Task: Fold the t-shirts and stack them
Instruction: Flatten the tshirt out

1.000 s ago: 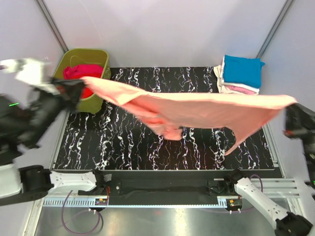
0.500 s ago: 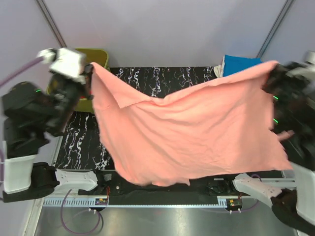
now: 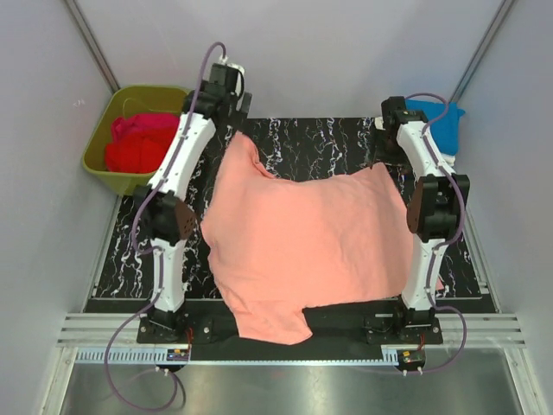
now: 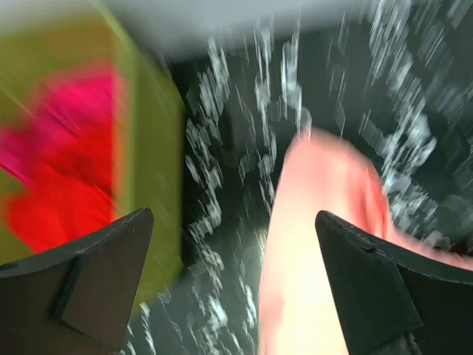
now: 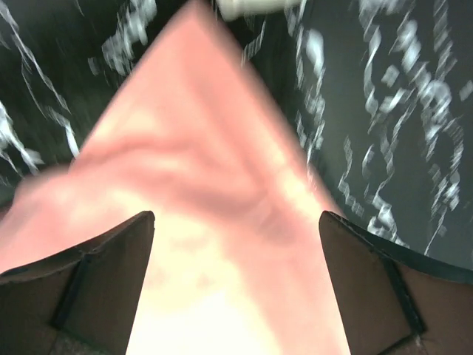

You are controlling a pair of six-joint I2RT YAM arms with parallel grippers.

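Top: your salmon tee (image 3: 311, 242) lies spread on the bench (image 3: 346, 138), hem over the near edge. Left wrist: left tool (image 4: 233, 213) gapes wide, gripping nothing, tee corner beneath. Right wrist: right tool (image 5: 236, 214) likewise, above the tee.

We reach both arms far forward from their bases. Our left arm (image 3: 177, 164) rises from its base, bends at a dark elbow (image 3: 164, 220) and leans inward toward the far end; our right arm (image 3: 429, 164) runs almost straight ahead. In the wrist views, our left gripper (image 4: 233, 217) points downward with its dark fingers (image 4: 96, 288) spread wide. Our right gripper (image 5: 236, 217) does the same, jaws wide apart. Both wrist views are blurred.
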